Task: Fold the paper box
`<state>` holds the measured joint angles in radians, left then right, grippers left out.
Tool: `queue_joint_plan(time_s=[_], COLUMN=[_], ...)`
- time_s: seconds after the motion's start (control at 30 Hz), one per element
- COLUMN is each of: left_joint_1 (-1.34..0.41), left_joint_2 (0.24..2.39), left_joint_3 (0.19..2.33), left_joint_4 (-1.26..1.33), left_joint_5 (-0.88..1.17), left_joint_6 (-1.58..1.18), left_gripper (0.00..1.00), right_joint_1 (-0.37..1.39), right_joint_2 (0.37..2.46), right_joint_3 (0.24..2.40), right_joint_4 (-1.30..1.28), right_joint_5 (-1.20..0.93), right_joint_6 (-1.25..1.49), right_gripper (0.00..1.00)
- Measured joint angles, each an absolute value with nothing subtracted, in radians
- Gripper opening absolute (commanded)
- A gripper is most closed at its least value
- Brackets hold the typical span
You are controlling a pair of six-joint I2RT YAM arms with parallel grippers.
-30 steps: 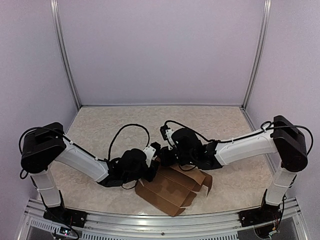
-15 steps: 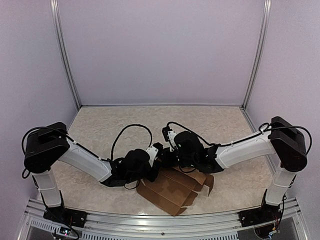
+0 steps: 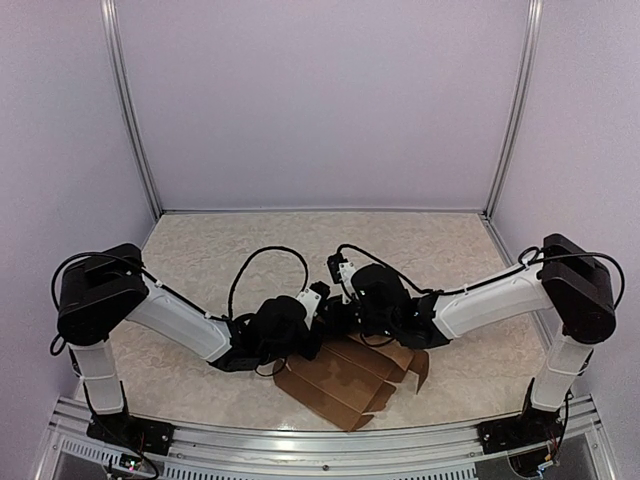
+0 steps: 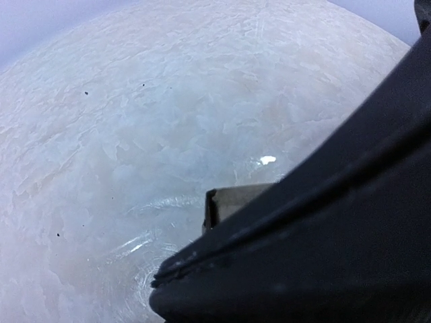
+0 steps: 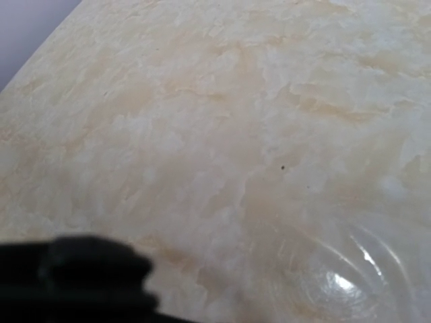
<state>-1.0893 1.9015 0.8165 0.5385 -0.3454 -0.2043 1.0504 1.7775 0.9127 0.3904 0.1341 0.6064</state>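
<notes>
I see the brown die-cut cardboard paper box [image 3: 345, 380] mostly unfolded at the worktop's [image 3: 250, 250] near edge. Right gripper [image 3: 335, 312] closed, left gripper [image 3: 312, 300] can't tell.

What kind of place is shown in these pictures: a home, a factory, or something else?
Probably a laboratory robot test cell: plain pale walls and metal posts enclose a marbled table, and the left arm and right arm are bolted at its near edge, working at a brown paper box.
</notes>
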Motion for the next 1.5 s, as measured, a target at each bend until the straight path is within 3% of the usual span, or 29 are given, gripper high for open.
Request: queue_joint_plan(time_s=[0.13,0.7,1.2,1.37,1.5], left_joint_1=[-1.090,-1.085,-1.047,-1.044,-1.044], left_joint_2=[1.912,1.912,1.916,1.921,1.924], left_joint_3=[0.825,0.843,0.855,0.855,0.855], left_joint_4=[0.540,0.524,0.515,0.524,0.531], left_joint_5=[-0.347,-0.345,-0.218,-0.204,-0.204], left_joint_6=[-0.205,-0.116,-0.040,-0.038,-0.038], left_gripper=[0.00,0.00,0.00,0.06,0.19], right_joint_1=[1.050,1.050,1.049,1.049,1.049], right_joint_2=[1.770,1.599,1.574,1.571,1.571], right_joint_3=[0.902,0.858,0.781,0.768,0.760], right_joint_4=[0.396,0.266,0.234,0.253,0.267], right_joint_5=[0.136,0.192,0.211,0.206,0.204], right_joint_6=[0.618,0.615,0.617,0.620,0.624], right_gripper=[0.00,0.01,0.20,0.18,0.17])
